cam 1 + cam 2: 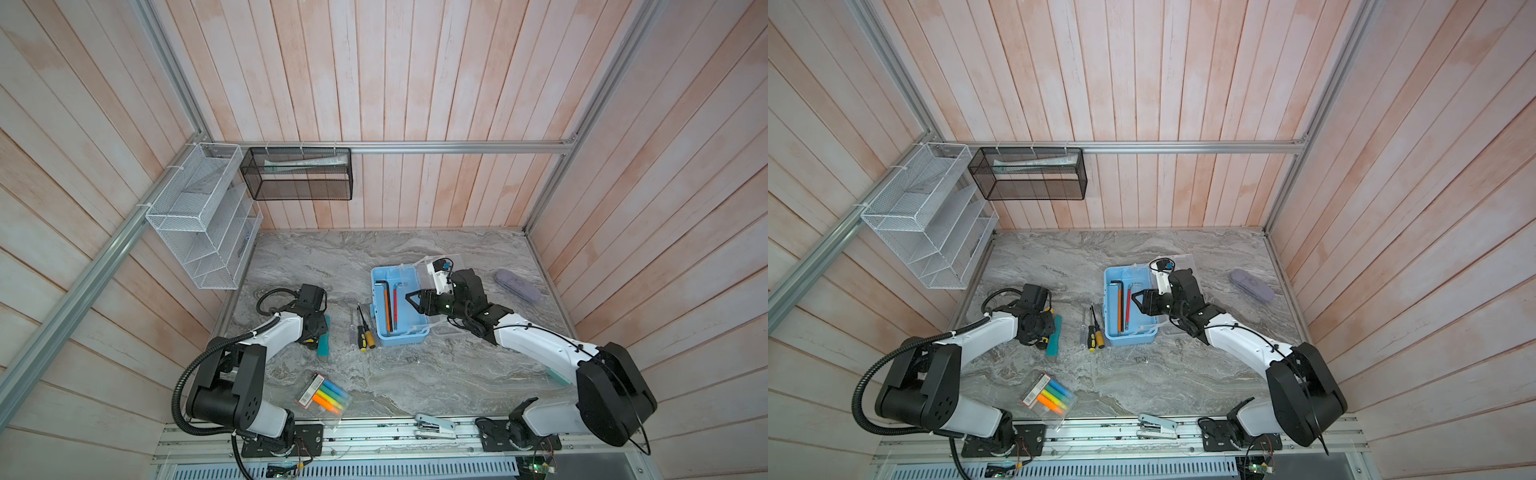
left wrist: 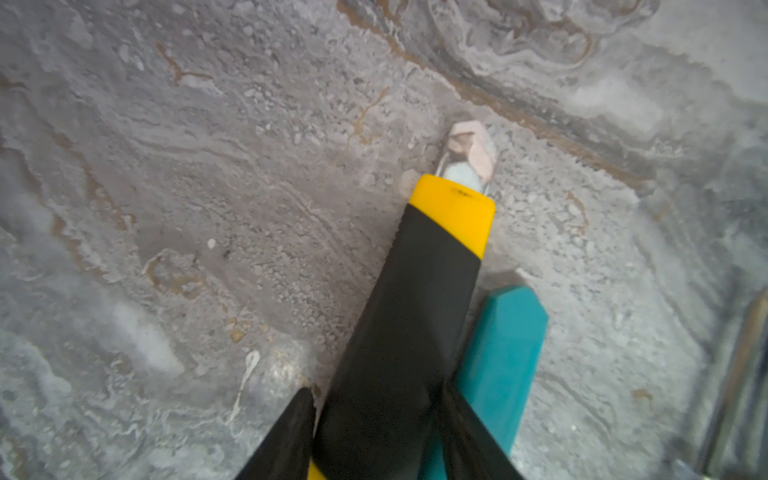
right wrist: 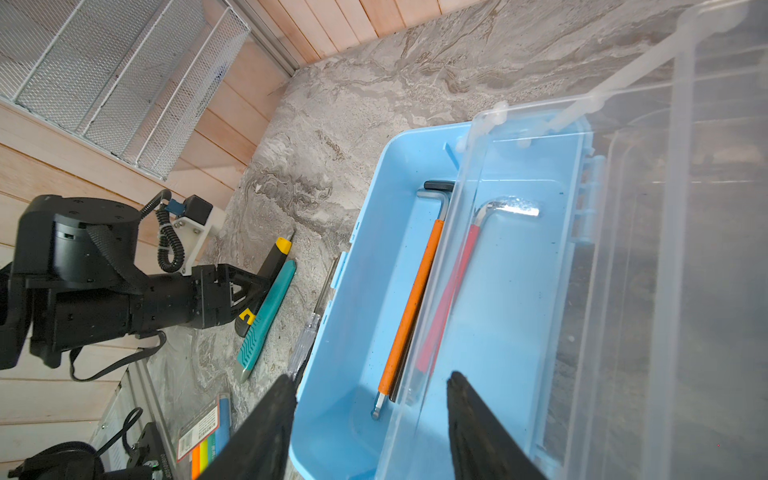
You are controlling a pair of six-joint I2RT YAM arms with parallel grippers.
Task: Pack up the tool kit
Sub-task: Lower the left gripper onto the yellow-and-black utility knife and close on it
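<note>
Yellow-black knife (image 2: 415, 332) between your left tool's parted jaws; your right tool (image 3: 370, 376), jaws apart, straddles the raised clear lid (image 3: 623, 249) of the tool kit (image 1: 399, 338) under it. Hex keys (image 1: 390, 303) lie inside; screwdrivers (image 1: 361, 332), teal cutter (image 2: 498, 353) wait outside

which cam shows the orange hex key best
Right wrist: the orange hex key lies close, full length, in the box. Both top views show it small; the left wrist view shows none of it.

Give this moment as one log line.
left gripper: part open around black-and-yellow utility knife | right gripper: open at transparent lid | light-blue plastic tool kit: open
</note>
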